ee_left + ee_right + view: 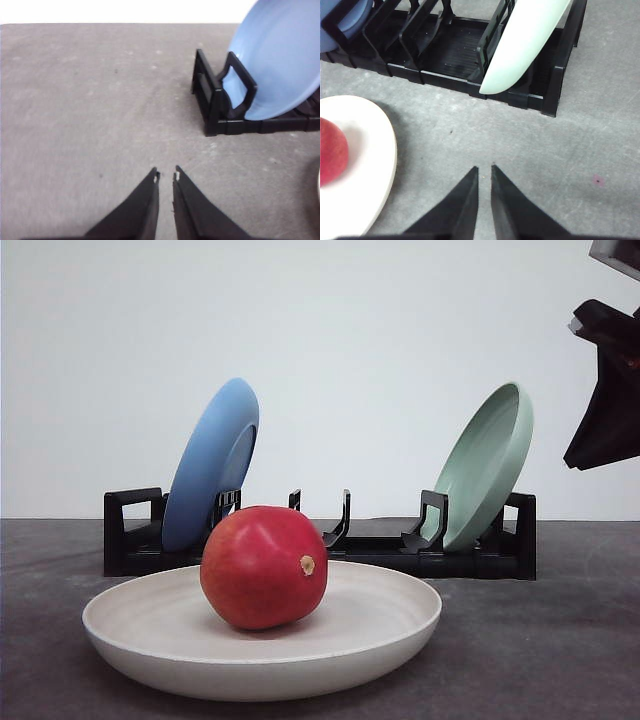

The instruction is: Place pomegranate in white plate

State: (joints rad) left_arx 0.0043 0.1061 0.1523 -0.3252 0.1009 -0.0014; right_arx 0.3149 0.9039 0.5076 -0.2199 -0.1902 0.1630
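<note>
**Pomegranate resting in the white plate; both sets of jaws narrow and empty**

The left gripper (166,176), seen in the left wrist view, has its black tapered jaws drawn to a narrow slit, holding nothing, above bare grey surface (90,115). The right gripper (484,169), seen in the right wrist view, shows the same state: jaws nearly together, nothing between them, over the grey surface beside the plate rim. In the front view a dark part of the right arm (608,390) hangs at the upper right, clear of all objects.

The smooth, glossy red pomegranate (263,567), its small tan stem nub facing the camera, sits inside the wide, shallow, off-white matte plate (395,625), at about the plate's centre. The plate lies flat on the surface in front of a black plastic dish rack (480,552). A round blue plate (212,460) stands tilted in the rack's left end; a round pale green plate (487,465) leans in its right end. The slots between them are unoccupied.
</note>
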